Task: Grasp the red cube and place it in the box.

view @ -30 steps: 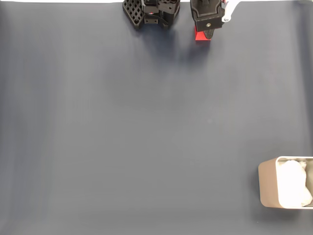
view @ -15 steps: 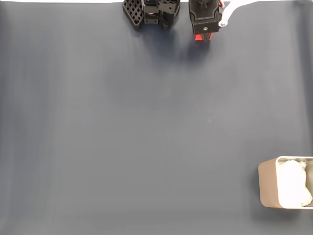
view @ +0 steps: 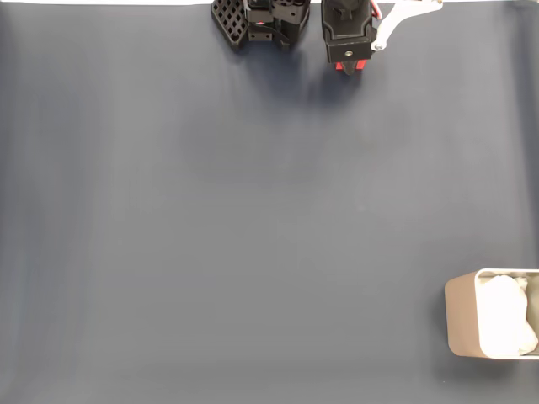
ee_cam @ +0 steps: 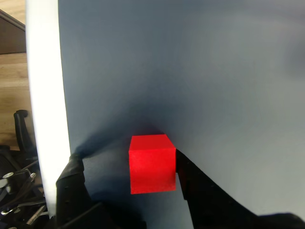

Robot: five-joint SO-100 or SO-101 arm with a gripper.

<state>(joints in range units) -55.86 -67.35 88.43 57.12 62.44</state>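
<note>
In the wrist view the red cube (ee_cam: pixel 151 163) sits on the dark blue-grey mat between my gripper's (ee_cam: pixel 126 160) two black fingers. It touches the right finger (ee_cam: pixel 200 191), and a gap separates it from the left finger (ee_cam: pixel 71 191), so the gripper is open. In the fixed view the gripper (view: pixel 349 67) is at the mat's top edge, and only a red sliver of the cube (view: pixel 339 65) shows under it. The box (view: pixel 461 316), a pale metal tin with white padding inside, stands at the bottom right corner, far from the gripper.
The arm's black base (view: pixel 261 21) stands at the top edge, left of the gripper. A white part (view: pixel 404 15) sticks out to its right. In the wrist view a white table border (ee_cam: pixel 45 95) runs along the mat's left side, with wooden floor (ee_cam: pixel 12 71) beyond it.
The gripper has shifted slightly down in the fixed view over the cube. Less of the cube's red shows below it than a second ago. The box has not moved.
</note>
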